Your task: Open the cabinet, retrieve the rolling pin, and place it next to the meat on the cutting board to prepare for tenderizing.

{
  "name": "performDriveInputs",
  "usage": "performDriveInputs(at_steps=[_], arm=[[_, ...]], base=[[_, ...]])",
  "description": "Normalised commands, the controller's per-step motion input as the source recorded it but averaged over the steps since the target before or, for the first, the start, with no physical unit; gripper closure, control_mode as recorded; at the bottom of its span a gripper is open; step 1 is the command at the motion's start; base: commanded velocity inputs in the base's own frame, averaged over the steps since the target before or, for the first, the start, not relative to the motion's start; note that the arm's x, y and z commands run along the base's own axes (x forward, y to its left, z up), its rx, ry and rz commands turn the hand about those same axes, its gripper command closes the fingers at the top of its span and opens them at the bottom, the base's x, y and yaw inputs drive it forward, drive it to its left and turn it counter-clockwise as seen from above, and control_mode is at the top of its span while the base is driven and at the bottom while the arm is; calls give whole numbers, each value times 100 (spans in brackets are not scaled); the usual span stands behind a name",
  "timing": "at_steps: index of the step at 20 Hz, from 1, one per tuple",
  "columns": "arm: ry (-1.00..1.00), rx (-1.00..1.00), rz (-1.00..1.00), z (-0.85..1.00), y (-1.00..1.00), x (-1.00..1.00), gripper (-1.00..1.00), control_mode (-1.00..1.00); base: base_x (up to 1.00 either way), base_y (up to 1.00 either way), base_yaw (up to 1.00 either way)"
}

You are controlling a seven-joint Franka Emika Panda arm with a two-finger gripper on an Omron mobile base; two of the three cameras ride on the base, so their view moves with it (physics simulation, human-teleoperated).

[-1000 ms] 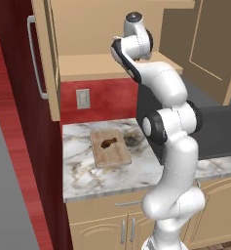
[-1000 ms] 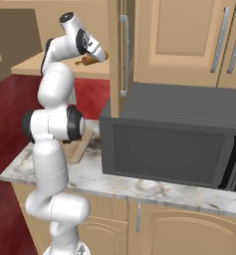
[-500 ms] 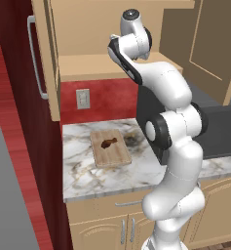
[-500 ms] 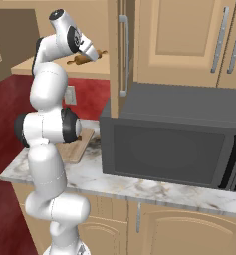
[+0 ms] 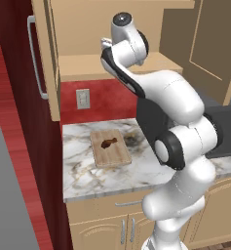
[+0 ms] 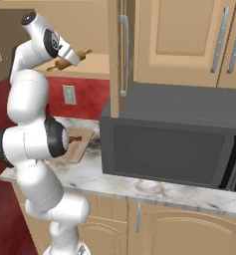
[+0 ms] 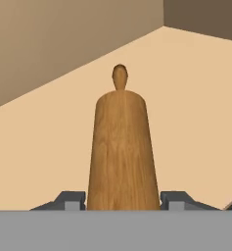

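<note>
My gripper (image 7: 122, 198) is shut on the rolling pin (image 7: 120, 147), a light-brown wooden cylinder that points away from the hand over the tan shelf (image 7: 186, 98). From the right base, the rolling pin (image 6: 64, 62) sticks out of the gripper (image 6: 72, 58) in front of the open cabinet (image 6: 114, 50). The cabinet's left door (image 5: 45, 58) stands swung open, and the shelf (image 5: 87, 66) is bare. Below, the cutting board (image 5: 110, 148) lies on the counter with the dark meat (image 5: 108, 143) on it. The same cutting board (image 6: 79, 145) and meat (image 6: 74, 138) lie beside the arm.
A large dark microwave (image 6: 174, 134) stands on the marble counter (image 5: 87, 171) right of the board. A dark smudge (image 5: 134, 140) marks the counter next to the board. An outlet (image 5: 83, 98) sits on the red wall. The right door (image 5: 209, 44) hangs open.
The hand has drawn back from the cabinet's inside with the rolling pin still held, shifting left in the right base view. The board and meat have not moved.
</note>
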Motion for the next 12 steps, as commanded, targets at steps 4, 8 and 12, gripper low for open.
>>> performDriveInputs(at_steps=[4,8,12], arm=[[-1,1,-1,0,22,-93,100,-100],[0,4,-4,-8,20,-99,100,-100],[0,6,-5,-14,16,-100,100,-100]], base=[[0,0,0],[0,0,0],[0,0,0]])
